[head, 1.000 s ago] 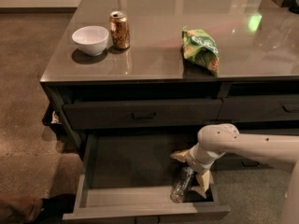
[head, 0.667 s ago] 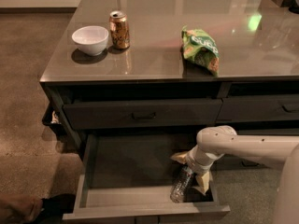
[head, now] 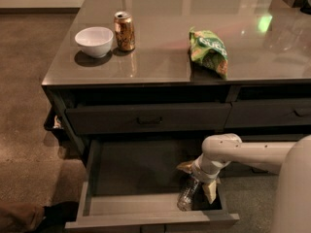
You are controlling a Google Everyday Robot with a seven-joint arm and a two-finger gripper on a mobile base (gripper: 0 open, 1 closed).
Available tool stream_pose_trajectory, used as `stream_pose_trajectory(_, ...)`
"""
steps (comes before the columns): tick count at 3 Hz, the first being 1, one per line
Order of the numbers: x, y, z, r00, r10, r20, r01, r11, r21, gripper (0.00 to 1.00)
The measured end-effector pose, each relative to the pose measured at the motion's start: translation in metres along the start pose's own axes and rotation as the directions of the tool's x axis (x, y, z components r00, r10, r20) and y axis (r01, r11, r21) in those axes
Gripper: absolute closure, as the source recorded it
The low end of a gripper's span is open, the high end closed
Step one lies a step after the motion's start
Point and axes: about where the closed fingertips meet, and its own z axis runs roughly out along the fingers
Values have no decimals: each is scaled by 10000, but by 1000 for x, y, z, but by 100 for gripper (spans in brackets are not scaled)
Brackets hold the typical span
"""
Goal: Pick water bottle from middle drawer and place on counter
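Observation:
The middle drawer [head: 126,176] is pulled out below the counter [head: 160,57]. The water bottle [head: 186,195], clear and ribbed, lies tilted in the drawer's front right corner. My gripper [head: 198,178], on a white arm coming in from the right, reaches down into the drawer. It is open, with its tan fingers [head: 210,190] on either side of the bottle's upper end. The bottle's cap is hidden under the gripper.
On the counter stand a white bowl [head: 95,41], an orange-gold soda can [head: 124,30] and a green chip bag [head: 210,51]. A closed drawer with a dark handle [head: 148,121] sits above the open one. A dark shape [head: 53,212] lies on the floor at bottom left.

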Motion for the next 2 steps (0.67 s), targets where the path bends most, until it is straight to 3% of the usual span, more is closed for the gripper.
stream_pose_trajectory(2, -21, -1, 30, 9992, -18, 398, 34, 9991, -411, 0)
